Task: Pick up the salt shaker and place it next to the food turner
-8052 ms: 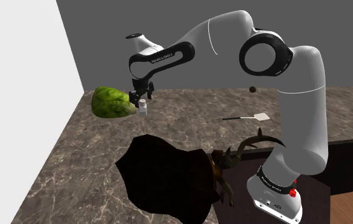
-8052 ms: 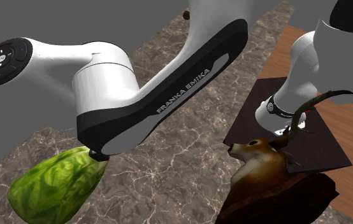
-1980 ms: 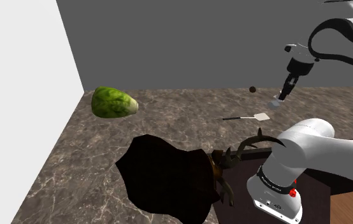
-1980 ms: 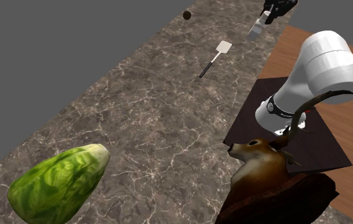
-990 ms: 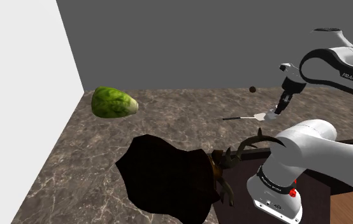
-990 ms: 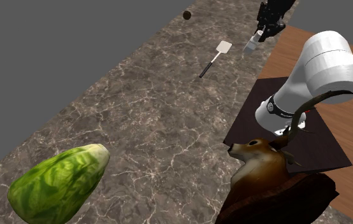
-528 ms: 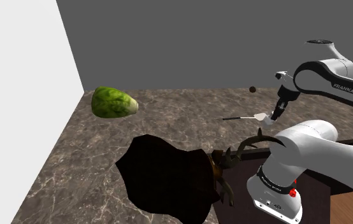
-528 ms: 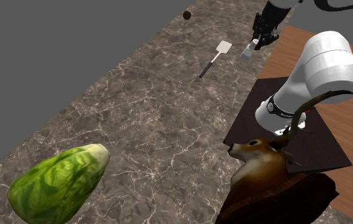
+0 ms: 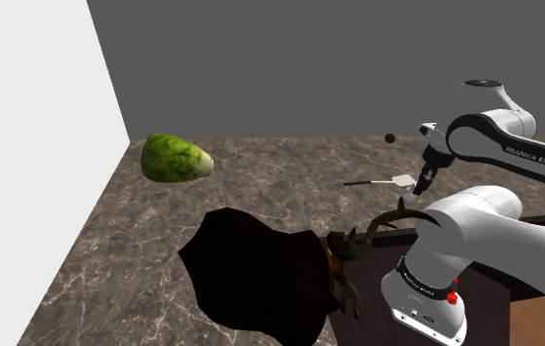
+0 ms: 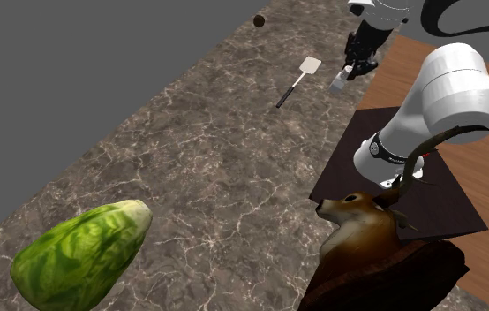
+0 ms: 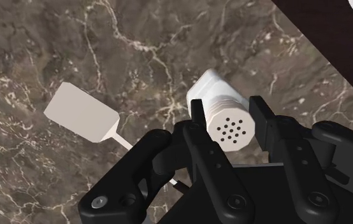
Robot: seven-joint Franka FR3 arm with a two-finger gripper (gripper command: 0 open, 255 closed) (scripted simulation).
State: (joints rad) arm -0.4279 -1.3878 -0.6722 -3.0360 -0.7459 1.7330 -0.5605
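Clasping salt shaker, gripper of arm lettered "FRANKA EMIKA".

The food turner's thin handle ran under the gripper and was lost behind its black fingers, which also covered the sides of the clasped salt shaker. A dark round speck near the far wall was too small to name. The arm ran off the second exterior view's top edge, and the green leafy head was cut by its bottom edge.

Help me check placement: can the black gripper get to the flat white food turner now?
Probably yes: the fingers, shut on the white cylindrical salt shaker, hang close beside the flat white food turner, nothing standing between.
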